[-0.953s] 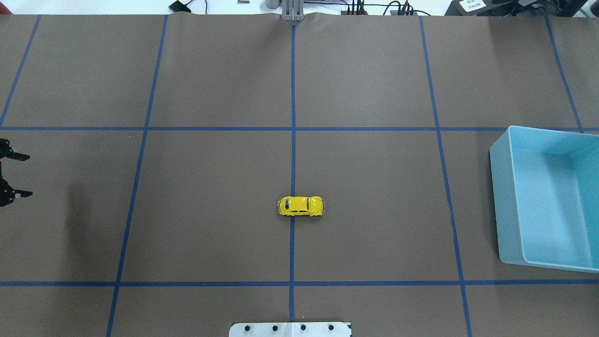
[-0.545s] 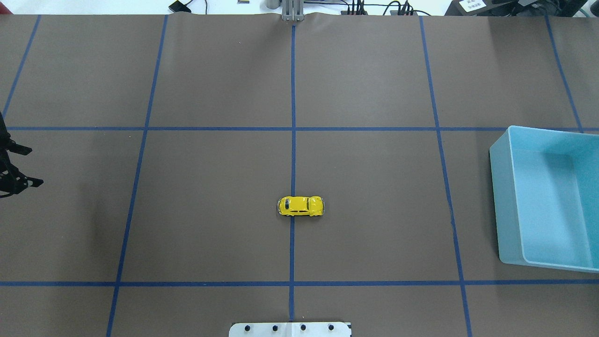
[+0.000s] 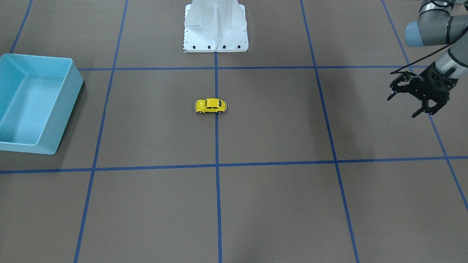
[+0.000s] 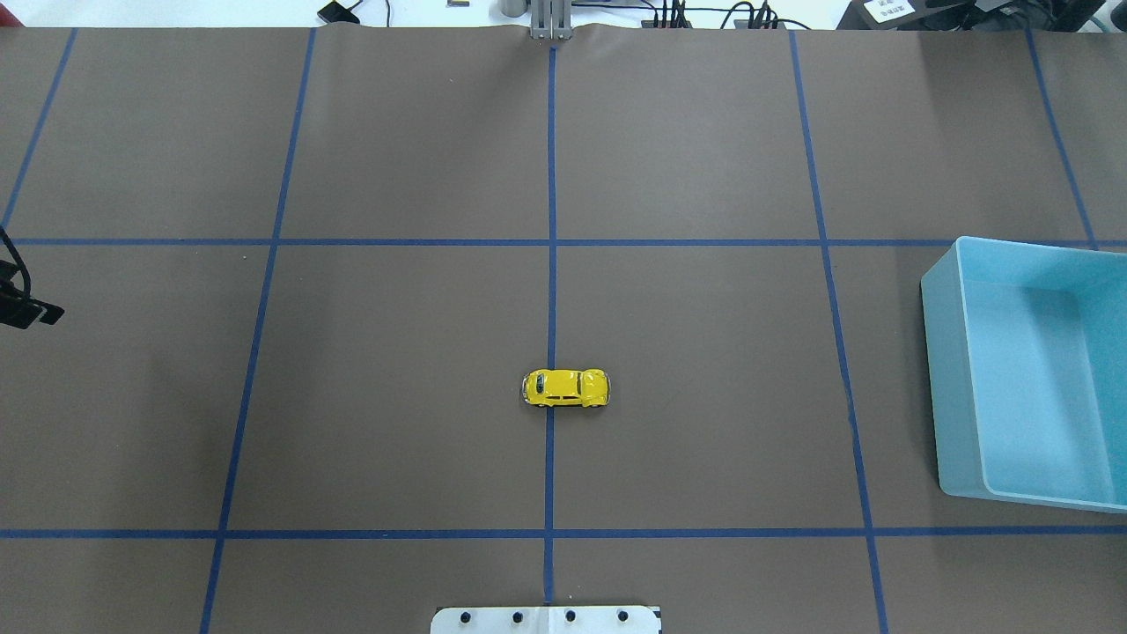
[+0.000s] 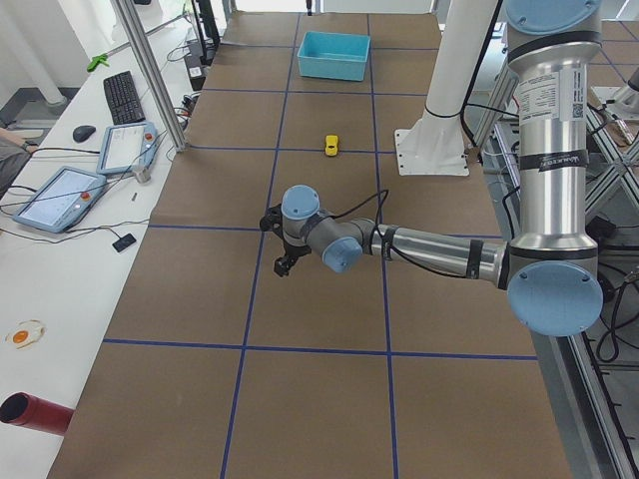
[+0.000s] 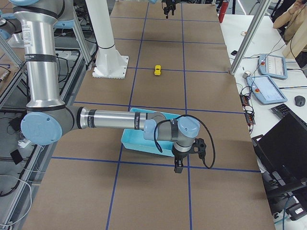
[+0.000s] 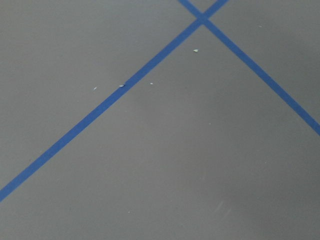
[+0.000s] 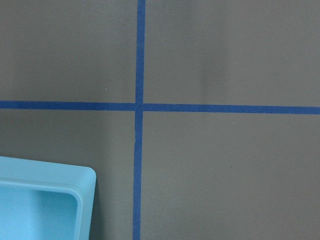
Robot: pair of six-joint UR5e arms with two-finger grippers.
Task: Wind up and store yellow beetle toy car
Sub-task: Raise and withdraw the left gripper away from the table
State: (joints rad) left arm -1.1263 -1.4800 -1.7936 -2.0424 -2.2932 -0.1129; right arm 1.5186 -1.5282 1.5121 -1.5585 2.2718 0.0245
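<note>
Yellow beetle toy car (image 4: 565, 387) sits on its wheels right in the middle of the table, straddling the centre one of the blue tape lines (image 4: 551, 176), body lying crosswise to it; nothing is touching it.

Left gripper (image 3: 402, 107) hangs over the table's far left end with its two black fingers spread wide and nothing between them; it's well apart from the car, and its wrist cam only catches brown table cover (image 7: 160, 165) and crossing tape.

Right gripper (image 6: 178, 165) turns up in the side view from the right end, its fingers spread wide; it hovers just beside the light blue bin (image 4: 942, 352), over a tape crossing, and its wrist cam gets one rounded corner of that bin.

The bin stands at the right end, well apart from the car; the white base plate (image 3: 215, 25) sits on the centre line at the robot's edge.
</note>
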